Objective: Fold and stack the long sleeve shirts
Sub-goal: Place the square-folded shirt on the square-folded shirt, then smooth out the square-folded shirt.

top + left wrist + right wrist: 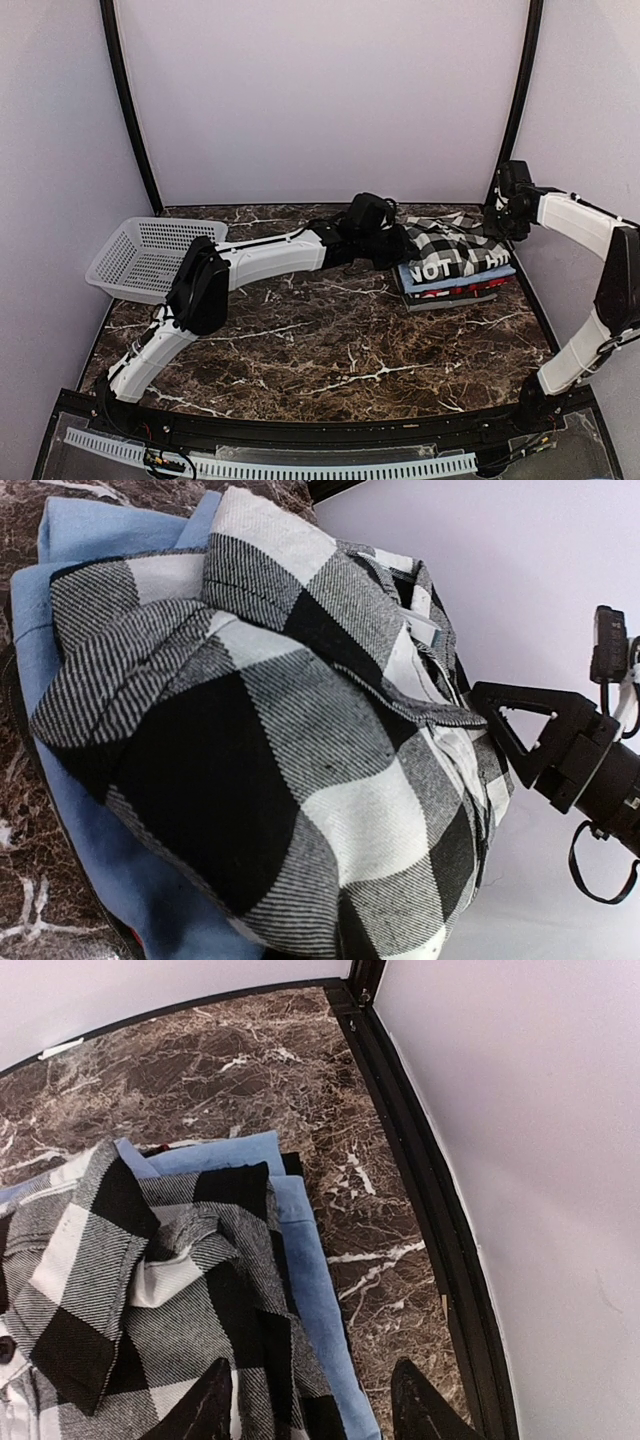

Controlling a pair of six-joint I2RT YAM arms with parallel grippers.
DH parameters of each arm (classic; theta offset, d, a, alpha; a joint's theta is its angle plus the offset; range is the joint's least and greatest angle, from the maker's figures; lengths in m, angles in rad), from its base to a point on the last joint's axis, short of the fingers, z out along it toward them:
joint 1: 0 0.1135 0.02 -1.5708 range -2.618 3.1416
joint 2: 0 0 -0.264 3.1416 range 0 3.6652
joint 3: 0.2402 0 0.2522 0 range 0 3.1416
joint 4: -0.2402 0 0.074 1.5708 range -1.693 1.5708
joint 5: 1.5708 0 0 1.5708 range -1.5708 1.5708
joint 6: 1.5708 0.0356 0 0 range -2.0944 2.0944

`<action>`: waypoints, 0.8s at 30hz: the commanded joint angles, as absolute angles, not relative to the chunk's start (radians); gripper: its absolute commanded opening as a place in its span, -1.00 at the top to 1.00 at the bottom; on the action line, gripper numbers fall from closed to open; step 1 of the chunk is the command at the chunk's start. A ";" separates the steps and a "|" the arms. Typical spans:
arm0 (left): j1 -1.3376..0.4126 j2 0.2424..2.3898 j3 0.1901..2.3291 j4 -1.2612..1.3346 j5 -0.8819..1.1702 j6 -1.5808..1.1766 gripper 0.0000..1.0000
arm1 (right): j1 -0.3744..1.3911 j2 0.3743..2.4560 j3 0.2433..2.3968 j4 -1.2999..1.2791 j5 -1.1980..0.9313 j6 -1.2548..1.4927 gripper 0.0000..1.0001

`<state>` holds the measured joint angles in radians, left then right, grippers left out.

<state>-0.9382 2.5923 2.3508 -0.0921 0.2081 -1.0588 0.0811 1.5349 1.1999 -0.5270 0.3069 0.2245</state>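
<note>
Three cameras, all turned to the checked shirt (452, 243).
The top view looks from high above and behind the arm bases, far from the checked shirt, and takes in the whole marble table (330, 345). The left wrist view sits very close at the shirt's left side and faces right across it. The right wrist view looks down from near, above its right edge. All three views share this shirt and the blue shirt (305, 1250) under it.

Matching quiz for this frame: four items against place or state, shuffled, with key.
1. checked shirt
2. light blue shirt
3. basket
4. right claw

A. far left, away from the shirts
B. open, at the shirts' far right side
C. on top of the others
D. directly beneath the checked one

Pairs: 1-C, 2-D, 3-A, 4-B
</note>
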 commanded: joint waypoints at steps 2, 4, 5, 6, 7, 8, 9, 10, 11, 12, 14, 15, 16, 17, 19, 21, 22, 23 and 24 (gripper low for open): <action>-0.927 2.553 2.330 -0.116 0.207 -1.042 0.79 | 0.123 1.416 1.244 -0.539 0.300 0.250 -0.07; -0.928 2.540 2.326 -0.111 0.204 -1.034 0.75 | 0.154 1.375 1.233 -0.531 0.282 0.259 -0.08; -0.928 2.537 2.325 -0.109 0.203 -1.033 0.74 | 0.163 1.359 1.214 -0.522 0.252 0.267 -0.07; -0.928 2.531 2.324 -0.106 0.204 -1.033 0.74 | 0.165 1.343 1.190 -0.506 0.222 0.281 -0.03; -0.928 2.529 2.323 -0.105 0.202 -1.032 0.74 | 0.166 1.321 1.162 -0.486 0.192 0.298 0.01; -0.928 2.523 2.323 -0.104 0.199 -1.029 0.74 | 0.166 1.312 1.127 -0.461 0.170 0.309 0.04; -0.928 2.521 2.322 -0.104 0.199 -1.028 0.74 | 0.165 1.301 1.096 -0.440 0.149 0.327 0.06; -0.928 2.516 2.318 -0.107 0.198 -1.025 0.73 | 0.162 1.302 1.070 -0.427 0.135 0.337 0.13; -0.928 2.513 2.314 -0.109 0.196 -1.023 0.73 | 0.155 1.307 1.049 -0.425 0.133 0.349 0.20; -0.928 2.507 2.314 -0.113 0.191 -1.016 0.72 | 0.144 1.312 1.031 -0.427 0.134 0.362 0.25; -0.926 2.499 2.308 -0.119 0.186 -1.009 0.71 | 0.101 1.311 0.972 -0.389 0.108 0.378 0.27; -0.924 2.494 2.302 -0.124 0.184 -1.007 0.71 | 0.075 1.307 0.940 -0.370 0.086 0.383 0.27; -0.924 2.490 2.299 -0.125 0.182 -1.006 0.71 | 0.049 1.307 0.914 -0.356 0.068 0.386 0.27; -0.922 2.482 2.288 -0.127 0.180 -1.003 0.71 | 0.041 1.311 0.896 -0.350 0.059 0.388 0.27; -0.919 2.469 2.271 -0.130 0.173 -1.001 0.71 | 0.021 1.321 0.873 -0.348 0.056 0.391 0.27; -0.915 2.457 2.254 -0.134 0.165 -0.997 0.71 | 0.011 1.323 0.857 -0.346 0.055 0.394 0.28; -0.914 2.453 2.248 -0.134 0.164 -0.996 0.71 | 0.010 1.319 0.855 -0.349 0.057 0.395 0.28; -0.913 2.444 2.238 -0.132 0.162 -0.991 0.70 | 0.009 1.307 0.858 -0.355 0.060 0.394 0.27; -0.912 2.439 2.229 -0.132 0.162 -0.988 0.70 | 0.009 1.293 0.863 -0.360 0.060 0.393 0.27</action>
